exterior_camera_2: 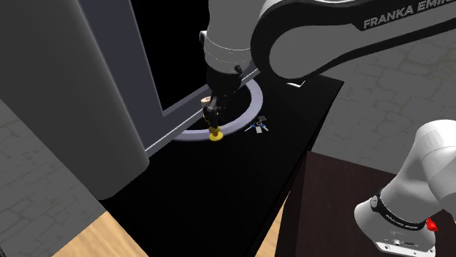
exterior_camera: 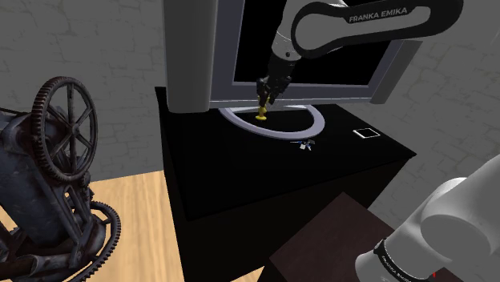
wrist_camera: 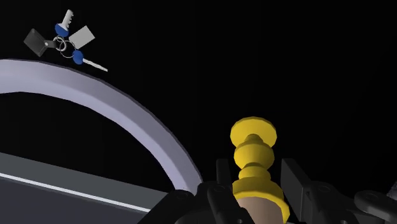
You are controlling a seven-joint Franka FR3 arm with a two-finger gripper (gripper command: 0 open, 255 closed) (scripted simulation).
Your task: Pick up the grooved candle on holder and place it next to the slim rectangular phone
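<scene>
The candle on its holder [wrist_camera: 253, 153] has a tan body and a turned yellow holder that points away from the hand. My gripper [wrist_camera: 257, 175] is shut on it, with one black finger [wrist_camera: 222, 177] on each side. In the shoulder view the gripper [exterior_camera: 264, 102] holds the candle [exterior_camera: 261, 114] upright over the monitor's ring foot, in front of the screen. I cannot tell whether the holder [exterior_camera_2: 215, 134] touches the black table. The slim phone [exterior_camera: 366, 133] lies flat near the table's edge at the shoulder view's right, well apart from the gripper.
A large monitor [exterior_camera: 200, 48] stands at the back on a pale ring foot [exterior_camera: 316, 120]. A bunch of keys [exterior_camera: 304, 145] lies just in front of the ring, between the candle and the phone. A rusty cogwheel machine [exterior_camera: 56, 160] stands on the floor.
</scene>
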